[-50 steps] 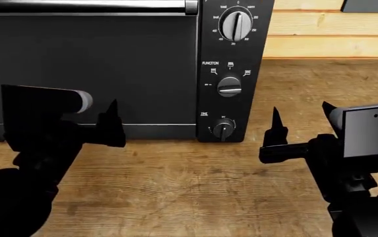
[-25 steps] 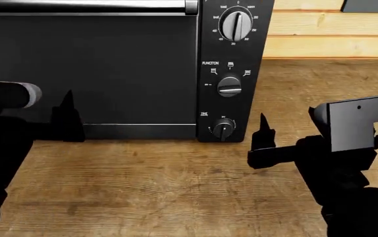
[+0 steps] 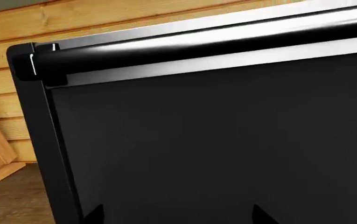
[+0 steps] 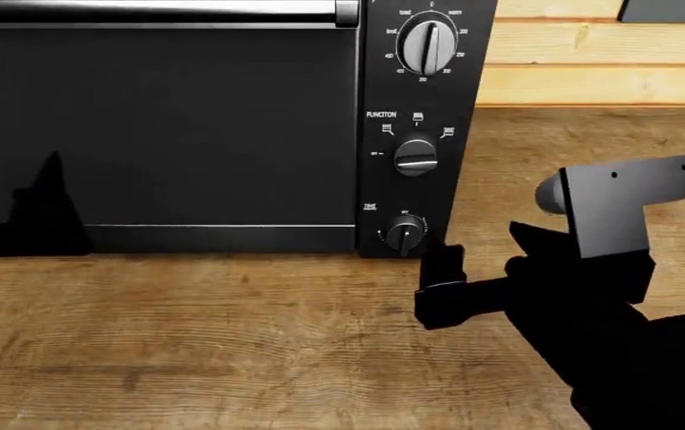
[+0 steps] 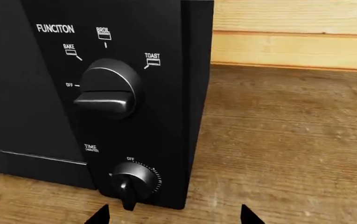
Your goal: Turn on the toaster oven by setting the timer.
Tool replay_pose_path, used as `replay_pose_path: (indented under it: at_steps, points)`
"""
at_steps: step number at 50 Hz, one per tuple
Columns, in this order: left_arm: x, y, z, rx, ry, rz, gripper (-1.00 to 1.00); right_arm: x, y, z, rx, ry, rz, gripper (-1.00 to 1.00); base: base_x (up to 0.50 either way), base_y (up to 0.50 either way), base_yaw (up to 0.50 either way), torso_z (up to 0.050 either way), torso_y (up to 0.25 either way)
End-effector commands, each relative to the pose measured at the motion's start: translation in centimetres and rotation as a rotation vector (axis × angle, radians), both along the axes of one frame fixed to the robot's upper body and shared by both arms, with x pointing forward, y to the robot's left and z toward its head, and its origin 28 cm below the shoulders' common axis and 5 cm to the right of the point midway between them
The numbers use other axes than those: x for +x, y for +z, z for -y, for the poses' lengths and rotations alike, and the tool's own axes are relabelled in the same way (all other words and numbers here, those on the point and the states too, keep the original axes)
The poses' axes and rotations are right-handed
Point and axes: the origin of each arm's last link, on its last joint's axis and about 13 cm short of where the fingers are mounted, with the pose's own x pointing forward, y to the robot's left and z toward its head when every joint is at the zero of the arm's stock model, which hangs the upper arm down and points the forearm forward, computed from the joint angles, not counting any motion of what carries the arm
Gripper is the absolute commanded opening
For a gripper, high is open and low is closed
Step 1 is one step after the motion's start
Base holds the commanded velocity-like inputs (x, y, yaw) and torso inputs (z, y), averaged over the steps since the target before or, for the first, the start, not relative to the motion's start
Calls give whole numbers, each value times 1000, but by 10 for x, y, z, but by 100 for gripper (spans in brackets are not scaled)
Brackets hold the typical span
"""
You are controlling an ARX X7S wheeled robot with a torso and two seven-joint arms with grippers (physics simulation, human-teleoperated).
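R gripper (image 4: 440, 285) w/ fingers apart just below-right of the timer (image 4: 406, 235) (lowest knob on toaster oven (image 4: 175, 125), pointer down); L fingers (image 3: 94, 214) prob apart, near door

On the toaster oven's (image 5: 103, 93) side panel you can read "FUNCITON", spelled that way, at the upper left of the right wrist view. Around the middle knob (image 5: 107, 88) stand "BAKE", "BROIL", "TOAST" and "OFF". Above the timer (image 5: 131, 179), lower center, you see "TIME" and "OFF". In the head view, the top dial's (image 4: 428, 45) numbers are too small to read.
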Motion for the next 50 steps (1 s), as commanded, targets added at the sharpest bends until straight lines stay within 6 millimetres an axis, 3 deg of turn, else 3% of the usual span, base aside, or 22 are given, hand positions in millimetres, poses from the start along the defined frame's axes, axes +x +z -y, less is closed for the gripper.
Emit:
replay_pose_path:
  at_steps: [1,14,32,50]
  points:
    - [-4,3,-3,-8,12,10,100,6,18,-3,43,5,-158,100,0,0,0,0,0]
    - [-2,3,-2,-14,7,7,100,16,24,-12,120,-22,-221,100,0,0,0,0,0]
    - [-5,3,-6,-25,24,12,100,13,17,-41,102,-76,-246,100,0,0,0,0,0]
    - [-5,3,-10,-43,53,7,100,25,4,-60,88,-86,-223,100,0,0,0,0,0]
